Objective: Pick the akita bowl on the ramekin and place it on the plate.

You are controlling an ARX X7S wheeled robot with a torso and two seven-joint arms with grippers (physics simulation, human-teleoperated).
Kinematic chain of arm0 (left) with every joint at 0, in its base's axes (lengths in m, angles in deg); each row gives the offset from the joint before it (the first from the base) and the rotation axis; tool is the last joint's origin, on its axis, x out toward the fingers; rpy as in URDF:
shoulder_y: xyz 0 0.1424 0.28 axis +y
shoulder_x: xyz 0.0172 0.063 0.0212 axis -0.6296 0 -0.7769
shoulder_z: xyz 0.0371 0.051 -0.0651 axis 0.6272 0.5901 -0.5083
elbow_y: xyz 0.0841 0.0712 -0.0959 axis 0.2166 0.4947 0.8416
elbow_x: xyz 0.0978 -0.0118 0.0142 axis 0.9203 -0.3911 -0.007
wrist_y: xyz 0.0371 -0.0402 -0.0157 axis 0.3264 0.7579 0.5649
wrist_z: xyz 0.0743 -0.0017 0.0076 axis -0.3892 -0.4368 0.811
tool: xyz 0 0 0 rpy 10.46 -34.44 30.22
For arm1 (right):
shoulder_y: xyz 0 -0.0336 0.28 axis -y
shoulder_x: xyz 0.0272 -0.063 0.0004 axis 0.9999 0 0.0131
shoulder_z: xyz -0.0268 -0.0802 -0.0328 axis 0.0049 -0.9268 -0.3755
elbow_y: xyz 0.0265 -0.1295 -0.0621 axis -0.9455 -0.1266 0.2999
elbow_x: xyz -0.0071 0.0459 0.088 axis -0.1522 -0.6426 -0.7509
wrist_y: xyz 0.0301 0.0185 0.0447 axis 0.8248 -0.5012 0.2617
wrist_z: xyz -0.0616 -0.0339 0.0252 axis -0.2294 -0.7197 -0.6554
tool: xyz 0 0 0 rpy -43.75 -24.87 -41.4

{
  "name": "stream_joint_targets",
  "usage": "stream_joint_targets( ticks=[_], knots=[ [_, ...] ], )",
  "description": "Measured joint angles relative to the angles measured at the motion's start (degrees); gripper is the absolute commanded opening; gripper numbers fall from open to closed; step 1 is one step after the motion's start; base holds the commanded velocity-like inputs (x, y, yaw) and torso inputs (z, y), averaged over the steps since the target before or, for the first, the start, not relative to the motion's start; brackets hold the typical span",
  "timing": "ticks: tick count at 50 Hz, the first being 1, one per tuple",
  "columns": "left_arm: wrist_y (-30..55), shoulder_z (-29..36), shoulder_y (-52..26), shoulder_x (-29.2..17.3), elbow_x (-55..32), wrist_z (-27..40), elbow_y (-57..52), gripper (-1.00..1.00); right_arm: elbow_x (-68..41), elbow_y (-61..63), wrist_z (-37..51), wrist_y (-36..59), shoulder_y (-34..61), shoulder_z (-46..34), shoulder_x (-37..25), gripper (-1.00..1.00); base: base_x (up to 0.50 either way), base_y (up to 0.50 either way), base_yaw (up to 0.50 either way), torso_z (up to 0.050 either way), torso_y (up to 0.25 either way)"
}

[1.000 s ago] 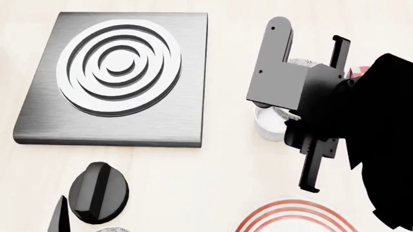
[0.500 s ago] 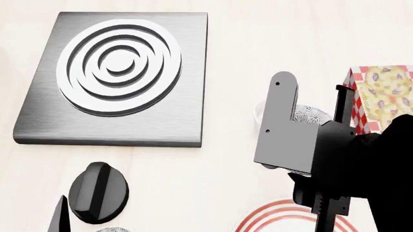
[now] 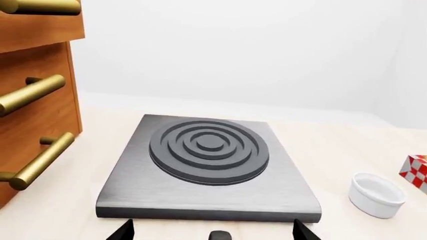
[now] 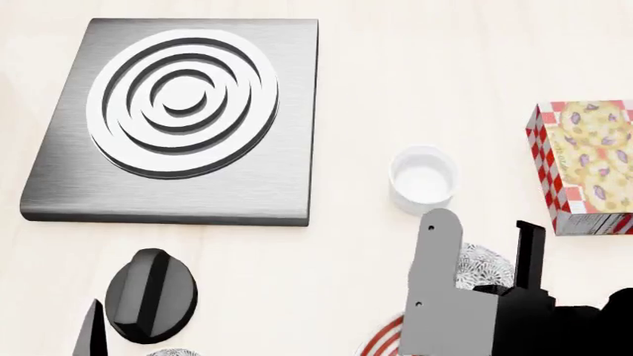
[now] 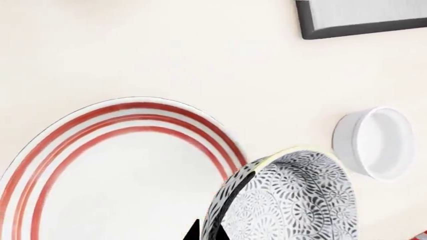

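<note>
The right tool [image 4: 491,256] is clenched on the rim of the akita bowl [image 5: 290,200], a patterned grey-speckled bowl held clear of the table [image 4: 356,67] above the far edge of the red-ringed plate [image 5: 113,170]. The glossy white ramekin [image 4: 423,179] is seen empty on the table just beyond it, with a brushed-metal burner plate [image 4: 178,119] to the far left, a checkered box [image 4: 583,163] to the right and a black knob [image 4: 150,294] at the near left. Of the left tool [image 3: 210,232] only dark tips are shown, so its opening cannot be told.
</note>
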State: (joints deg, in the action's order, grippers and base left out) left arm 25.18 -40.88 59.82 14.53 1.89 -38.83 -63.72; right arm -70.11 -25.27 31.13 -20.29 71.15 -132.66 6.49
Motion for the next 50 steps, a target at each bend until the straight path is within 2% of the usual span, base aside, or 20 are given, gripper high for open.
stream_joint_targets(
  ticks=[20, 50],
  knots=[
    [-0.2, 0.2, -0.1, -0.3, -0.2, 0.3, 0.2, 1.00, -5.0, 5.3, 6.1, -1.5, -7.6, 2.4, -5.3, -1.00, 0.00, 0.00, 0.00, 0.000, 0.000],
    [-0.5, 0.9, -0.5, -0.5, -0.2, 0.8, 0.8, 1.00, -7.0, 3.3, 12.5, -7.4, -15.9, 2.2, -6.7, -1.00, 0.00, 0.00, 0.00, 0.000, 0.000]
  ],
)
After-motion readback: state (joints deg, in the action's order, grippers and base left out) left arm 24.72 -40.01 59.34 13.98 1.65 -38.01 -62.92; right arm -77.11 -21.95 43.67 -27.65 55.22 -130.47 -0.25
